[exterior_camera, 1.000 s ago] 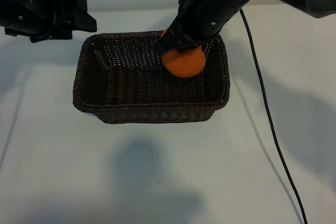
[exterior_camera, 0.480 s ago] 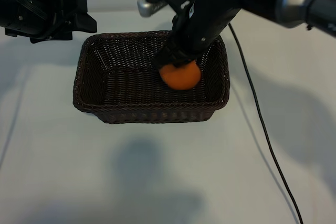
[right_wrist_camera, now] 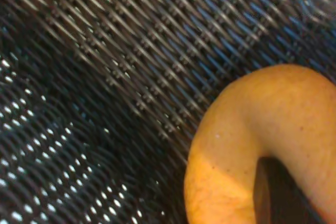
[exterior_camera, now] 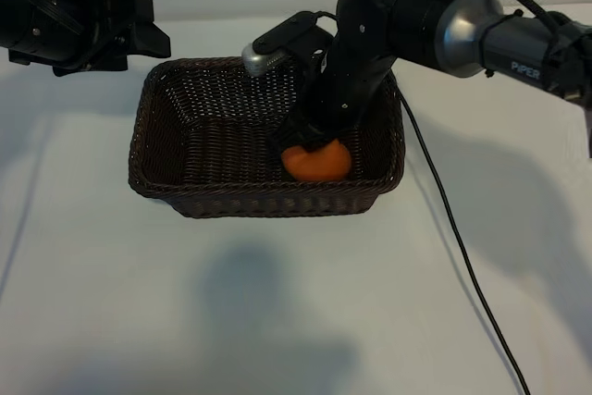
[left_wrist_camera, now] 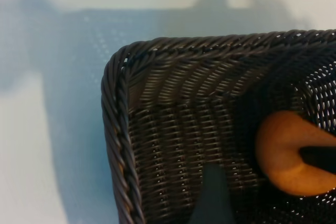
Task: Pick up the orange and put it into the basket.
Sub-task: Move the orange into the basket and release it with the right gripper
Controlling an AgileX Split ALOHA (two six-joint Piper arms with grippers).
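The orange (exterior_camera: pixel 317 162) sits low inside the dark-brown wicker basket (exterior_camera: pixel 268 203), near its front right corner. My right gripper (exterior_camera: pixel 310 141) reaches down into the basket and is shut on the orange from above. In the right wrist view a dark finger (right_wrist_camera: pixel 278 192) presses into the orange (right_wrist_camera: pixel 247 140), with the basket's weave (right_wrist_camera: pixel 105 77) close behind it. My left gripper (exterior_camera: pixel 155 27) hangs open and holds nothing, just outside the basket's far left corner. The left wrist view shows the basket rim (left_wrist_camera: pixel 113 108), one left finger (left_wrist_camera: pixel 212 198) and the orange (left_wrist_camera: pixel 286 156).
A black cable (exterior_camera: pixel 462 247) runs from the right arm across the white table toward the front right. The right arm's links (exterior_camera: pixel 444 25) stretch over the basket's far right side.
The right arm has come down with the orange, from above the basket's far right part to low inside it. The left arm has not moved.
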